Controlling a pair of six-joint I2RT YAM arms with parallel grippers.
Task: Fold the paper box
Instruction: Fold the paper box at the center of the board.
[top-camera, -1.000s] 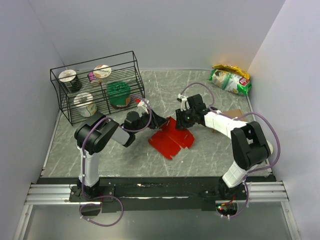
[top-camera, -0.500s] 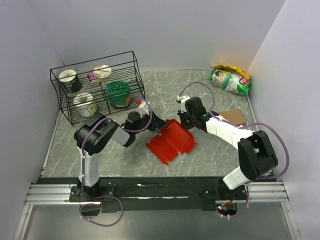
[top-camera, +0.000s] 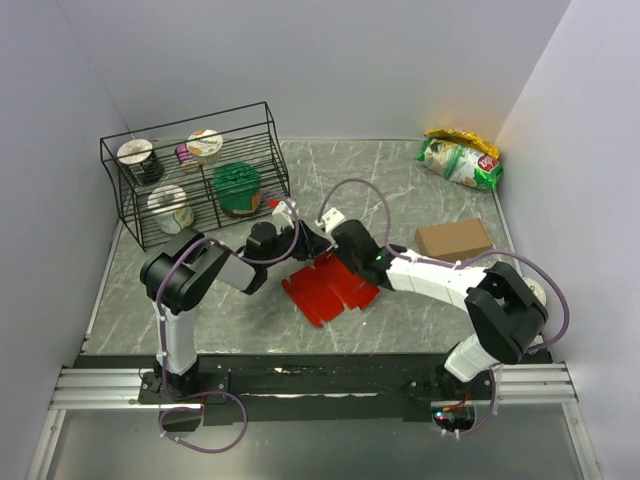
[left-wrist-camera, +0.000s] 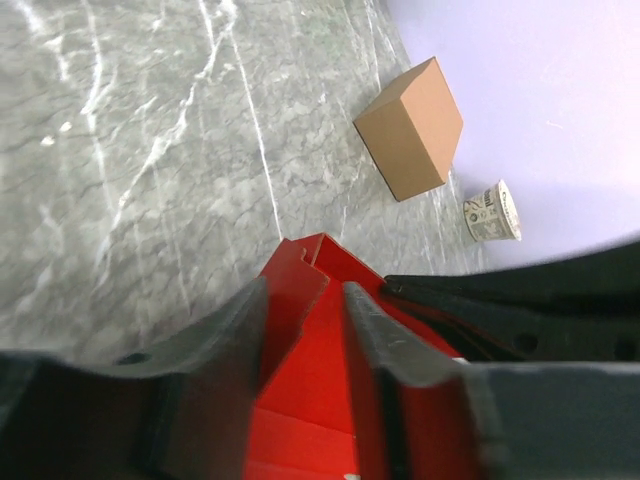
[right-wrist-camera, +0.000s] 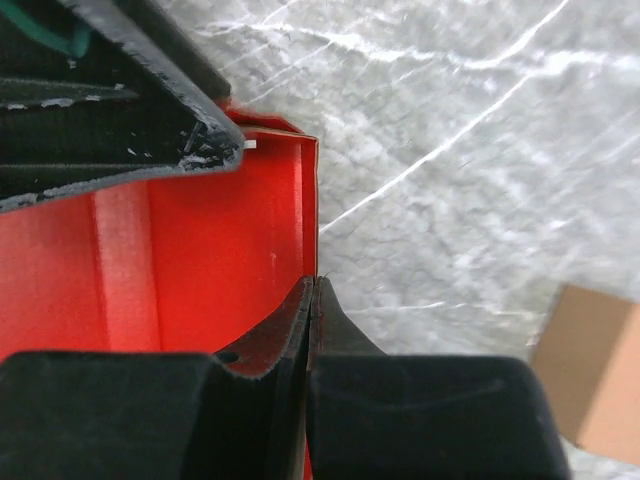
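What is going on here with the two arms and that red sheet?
Both arms reach in over the red paper box, a creased, partly folded sheet lying in the middle of the table. The right gripper is shut on one thin edge of it. The left gripper straddles a raised flap, its jaws apart on either side; whether it presses the flap is unclear. The box is not yet folded into shape.
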